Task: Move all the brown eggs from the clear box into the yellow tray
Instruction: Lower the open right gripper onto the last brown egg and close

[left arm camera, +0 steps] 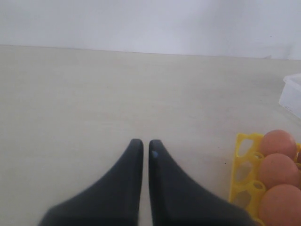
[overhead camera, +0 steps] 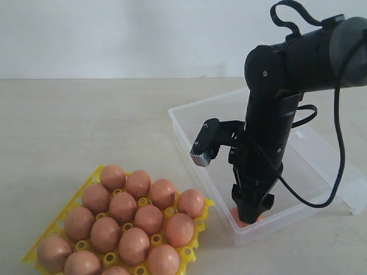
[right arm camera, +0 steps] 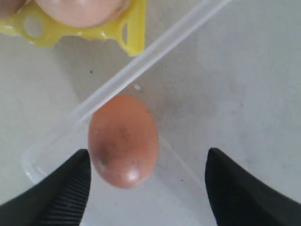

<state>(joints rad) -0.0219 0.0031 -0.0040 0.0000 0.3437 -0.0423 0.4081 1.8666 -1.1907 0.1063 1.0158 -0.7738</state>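
Observation:
One brown egg [right arm camera: 123, 141] lies alone in the near corner of the clear box [overhead camera: 321, 166], against its wall. My right gripper [overhead camera: 251, 213] reaches straight down into that corner. It is open, with a finger on each side of the egg [overhead camera: 236, 215] and a wide gap on one side; I cannot tell whether the other finger touches it. The yellow tray [overhead camera: 86, 184] sits left of the box and holds several brown eggs [overhead camera: 135, 215]. My left gripper [left arm camera: 146, 141] is shut with nothing in it, well up over bare table beside the tray [left arm camera: 240, 165].
The box's hinged lid [overhead camera: 358, 195] lies open on the far right. The right arm's black cable [overhead camera: 338, 143] loops over the box. Bare beige table [overhead camera: 69, 126] stretches left of and behind the tray, up to a white wall.

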